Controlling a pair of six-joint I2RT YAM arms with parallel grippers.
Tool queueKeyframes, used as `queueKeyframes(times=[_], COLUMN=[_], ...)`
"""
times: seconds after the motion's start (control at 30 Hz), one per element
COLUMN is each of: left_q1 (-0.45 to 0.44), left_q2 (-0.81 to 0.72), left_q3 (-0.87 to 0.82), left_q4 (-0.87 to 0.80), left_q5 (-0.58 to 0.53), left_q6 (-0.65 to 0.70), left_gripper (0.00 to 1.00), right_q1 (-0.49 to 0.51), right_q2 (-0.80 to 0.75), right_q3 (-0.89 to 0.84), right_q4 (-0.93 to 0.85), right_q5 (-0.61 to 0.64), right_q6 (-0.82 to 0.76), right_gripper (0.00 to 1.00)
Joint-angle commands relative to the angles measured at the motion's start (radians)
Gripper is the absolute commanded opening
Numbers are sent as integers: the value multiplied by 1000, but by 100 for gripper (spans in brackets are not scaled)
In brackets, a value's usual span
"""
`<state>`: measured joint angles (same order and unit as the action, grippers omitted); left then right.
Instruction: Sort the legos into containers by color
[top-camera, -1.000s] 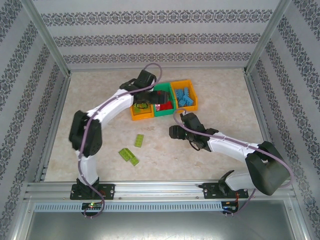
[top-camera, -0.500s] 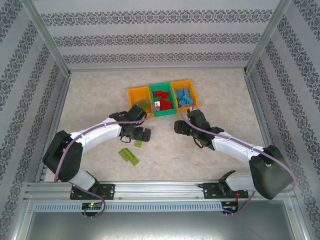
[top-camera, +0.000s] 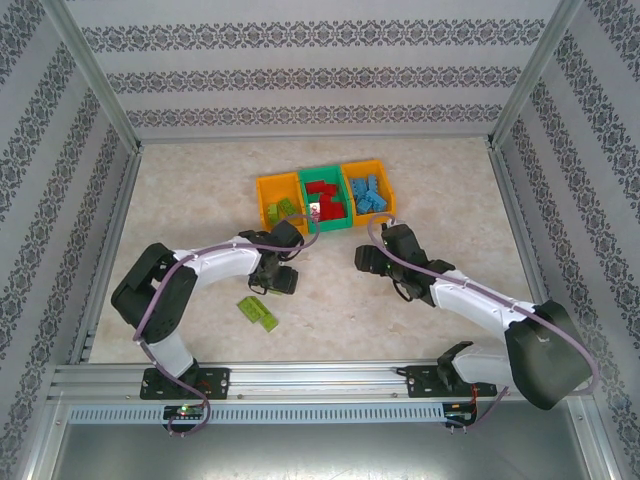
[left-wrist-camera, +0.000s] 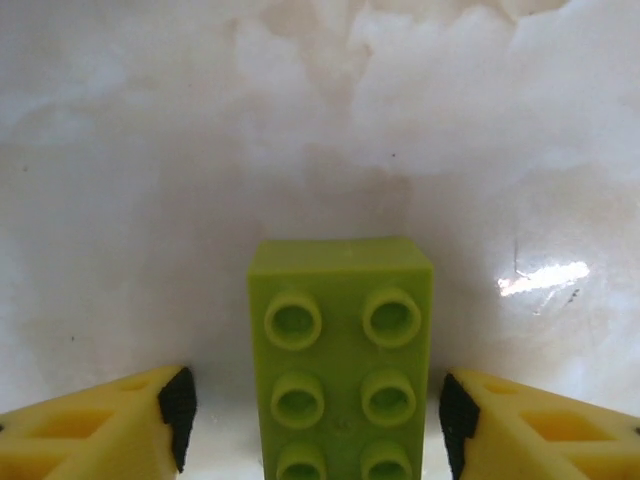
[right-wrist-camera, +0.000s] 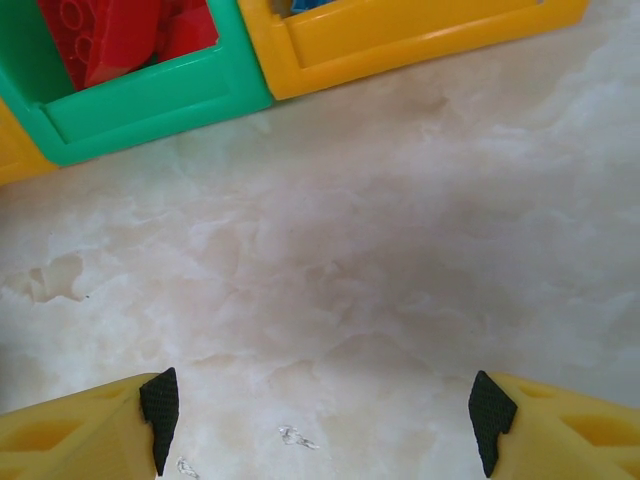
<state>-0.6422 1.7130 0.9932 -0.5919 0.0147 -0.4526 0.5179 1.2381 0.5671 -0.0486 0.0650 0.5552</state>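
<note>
Nearest to you on the pale marbled desk, a loose lime green studded plastic piece lies flat; whether it is one brick or two side by side you cannot tell from above. It sits at about 7 o'clock from your left gripper, near it but apart.

In the left wrist view, your left gripper straddles a second lime green plastic brick, two studs wide, lying flat on the desk with its studs up and its long side running to 12 o'clock. The jaws stand at a middling width around it. The left pad shows a strip of bare desk between itself and the brick. The right pad is just beside the brick's edge, and you cannot tell if it touches.

At 3 o'clock from there, your right gripper hangs low over bare desk. Its jaws are wide with nothing between them.

Farther on, toward 12 o'clock, three small open plastic bins stand touching in a row:
- The left orange bin holds lime green bricks.
- The middle green bin holds red bricks.
- The right orange bin holds light blue bricks.

In the right wrist view, the green bin's near wall and the orange one's sit at 11 and 1 o'clock.
</note>
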Motion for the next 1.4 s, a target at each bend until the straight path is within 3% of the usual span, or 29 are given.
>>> queueKeyframes(times=[0.0,0.23,0.3,0.57,0.77,0.93,1.37], left_q1=[-11,-11,-11,-4,52,132,239], left_q2=[16,-7,-21,-75,-51,7,239], left_q3=[38,45,62,194,324,437,675], left_q4=[2,-3,-12,-60,-72,-36,26], left_q5=[-5,-6,-10,-54,-87,-53,9], left_q6=[-3,-11,-12,10,33,42,-8], left_gripper=[58,36,34,33,34,33,32], right_q1=[-16,-43,-43,-46,-42,-34,-10], right_q2=[-29,-46,-50,-34,-28,-13,20], right_q3=[-25,-42,-48,-61,-65,-66,-50], right_q4=[-18,-23,-22,-7,9,18,22], right_q5=[25,11,13,1,-14,-19,-17], right_q6=[16,10,11,18,24,30,33], right_gripper=[80,81,81,81,81,81,81])
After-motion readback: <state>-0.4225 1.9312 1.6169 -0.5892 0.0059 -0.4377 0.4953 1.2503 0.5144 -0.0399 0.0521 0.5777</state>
